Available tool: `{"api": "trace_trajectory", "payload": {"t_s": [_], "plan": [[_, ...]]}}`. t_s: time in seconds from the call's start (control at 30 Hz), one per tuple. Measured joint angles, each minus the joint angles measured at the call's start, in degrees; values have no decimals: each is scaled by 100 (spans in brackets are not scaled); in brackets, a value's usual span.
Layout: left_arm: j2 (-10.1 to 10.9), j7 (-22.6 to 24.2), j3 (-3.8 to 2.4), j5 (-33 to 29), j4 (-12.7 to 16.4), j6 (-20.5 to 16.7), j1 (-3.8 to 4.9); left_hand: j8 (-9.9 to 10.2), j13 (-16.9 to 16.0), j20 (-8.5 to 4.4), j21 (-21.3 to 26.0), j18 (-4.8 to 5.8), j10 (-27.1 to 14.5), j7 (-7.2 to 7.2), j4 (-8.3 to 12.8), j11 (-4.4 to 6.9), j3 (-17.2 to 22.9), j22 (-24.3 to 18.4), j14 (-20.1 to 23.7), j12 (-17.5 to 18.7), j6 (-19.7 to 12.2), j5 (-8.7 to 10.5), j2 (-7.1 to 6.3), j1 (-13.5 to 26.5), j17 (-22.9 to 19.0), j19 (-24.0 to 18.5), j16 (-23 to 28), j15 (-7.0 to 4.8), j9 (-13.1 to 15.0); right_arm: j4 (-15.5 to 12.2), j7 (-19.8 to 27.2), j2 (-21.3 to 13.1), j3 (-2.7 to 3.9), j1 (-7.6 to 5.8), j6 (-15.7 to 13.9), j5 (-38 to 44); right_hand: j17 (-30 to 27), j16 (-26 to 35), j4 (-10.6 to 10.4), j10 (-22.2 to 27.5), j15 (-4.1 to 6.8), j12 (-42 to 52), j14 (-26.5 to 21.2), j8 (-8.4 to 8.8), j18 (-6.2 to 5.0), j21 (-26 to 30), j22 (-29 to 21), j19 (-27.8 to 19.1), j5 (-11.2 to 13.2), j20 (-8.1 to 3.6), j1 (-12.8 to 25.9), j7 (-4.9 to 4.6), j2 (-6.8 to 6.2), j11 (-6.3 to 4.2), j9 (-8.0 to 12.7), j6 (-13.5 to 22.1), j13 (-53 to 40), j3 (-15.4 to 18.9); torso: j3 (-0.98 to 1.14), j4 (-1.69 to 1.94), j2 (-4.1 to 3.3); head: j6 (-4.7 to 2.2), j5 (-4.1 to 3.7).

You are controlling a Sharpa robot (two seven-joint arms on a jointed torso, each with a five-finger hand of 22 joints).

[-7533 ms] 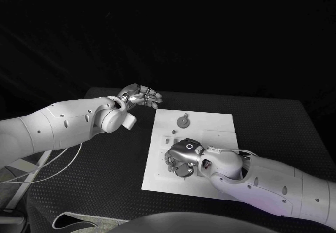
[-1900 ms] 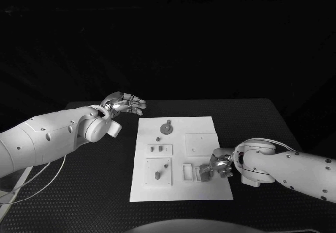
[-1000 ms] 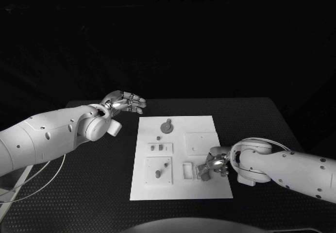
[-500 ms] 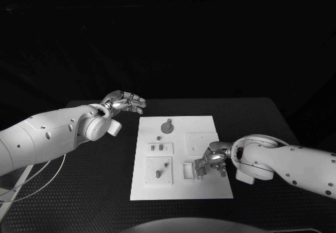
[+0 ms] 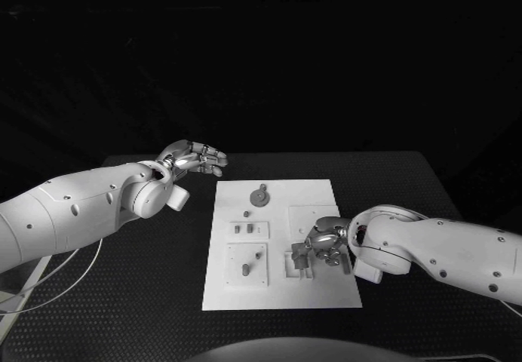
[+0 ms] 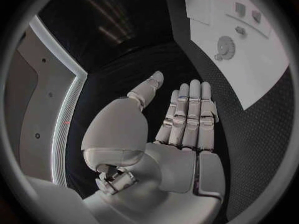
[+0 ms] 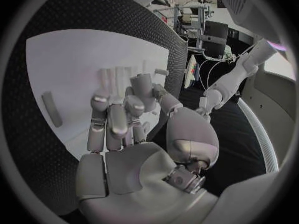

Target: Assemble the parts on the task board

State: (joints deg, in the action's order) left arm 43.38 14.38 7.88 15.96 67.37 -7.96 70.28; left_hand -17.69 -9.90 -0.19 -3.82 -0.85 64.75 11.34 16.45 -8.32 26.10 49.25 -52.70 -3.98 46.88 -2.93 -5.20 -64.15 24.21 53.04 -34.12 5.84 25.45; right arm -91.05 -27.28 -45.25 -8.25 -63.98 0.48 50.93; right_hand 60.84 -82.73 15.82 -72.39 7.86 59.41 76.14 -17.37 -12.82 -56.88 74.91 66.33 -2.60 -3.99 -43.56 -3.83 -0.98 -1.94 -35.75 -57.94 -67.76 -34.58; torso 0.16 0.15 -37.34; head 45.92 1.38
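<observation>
Task board (image 5: 310, 294) lies mid-table; its small parts (image 5: 248, 226) sit left of the right hand (image 5: 321, 246), the nearer one. Whether those curled fingers (image 7: 112, 119) hold anything cannot be told. Left hand (image 5: 196, 160) hovers empty off the far-left corner.

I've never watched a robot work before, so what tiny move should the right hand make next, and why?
Probably a slight lowering of the right hand toward the small frame beside it on the board. It hangs just over that spot with its fingers curled, though I cannot tell whether it holds a part. The left hand waits off the board.
</observation>
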Motion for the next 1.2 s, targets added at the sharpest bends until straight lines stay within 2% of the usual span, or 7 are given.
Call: {"api": "trace_trajectory", "payload": {"t_s": [0.2,0.47,0.67,1.2], "plan": [[5,-5,0,0,10,1,0,0,0,0,0,0,0,0,0,0,0,-6,0,0,0,0,0,0,5,0,0,0,0,57,-104,85,-44,18,-2,12,-51,0,-26,-1,-2,-4,-2,0,1,0,0,0,7,1,24,0,-1,0,0,0,7,-26,3,0,-2,19,23],[16,-13,1,0,16,2,1,0,-1,0,0,0,0,0,0,0,0,-6,0,0,0,0,0,0,10,0,0,0,-5,128,-193,194,-59,72,-29,116,-62,1,-72,0,-3,-26,-3,36,1,-2,0,0,7,2,233,1,-151,-3,-99,0,7,-102,10,1,-3,46,64],[32,-22,5,0,16,2,1,0,3,0,0,0,-21,0,0,-21,0,-6,0,0,0,0,0,0,10,0,1,0,-5,211,-236,221,-65,86,-27,181,-79,1,-149,9,-9,-26,-9,38,1,-2,0,0,7,3,339,1,-195,-16,-101,-1,7,-127,16,-2,-3,57,87],[39,-43,8,-1,31,3,1,0,4,0,0,0,-21,0,0,-21,0,-11,0,0,0,0,0,0,22,0,23,0,-4,198,-287,229,-93,129,105,216,-100,2,-249,12,-11,-46,-10,62,1,19,0,1,6,5,510,18,-217,-11,-100,-18,7,-165,14,-10,-5,96,127]]}}
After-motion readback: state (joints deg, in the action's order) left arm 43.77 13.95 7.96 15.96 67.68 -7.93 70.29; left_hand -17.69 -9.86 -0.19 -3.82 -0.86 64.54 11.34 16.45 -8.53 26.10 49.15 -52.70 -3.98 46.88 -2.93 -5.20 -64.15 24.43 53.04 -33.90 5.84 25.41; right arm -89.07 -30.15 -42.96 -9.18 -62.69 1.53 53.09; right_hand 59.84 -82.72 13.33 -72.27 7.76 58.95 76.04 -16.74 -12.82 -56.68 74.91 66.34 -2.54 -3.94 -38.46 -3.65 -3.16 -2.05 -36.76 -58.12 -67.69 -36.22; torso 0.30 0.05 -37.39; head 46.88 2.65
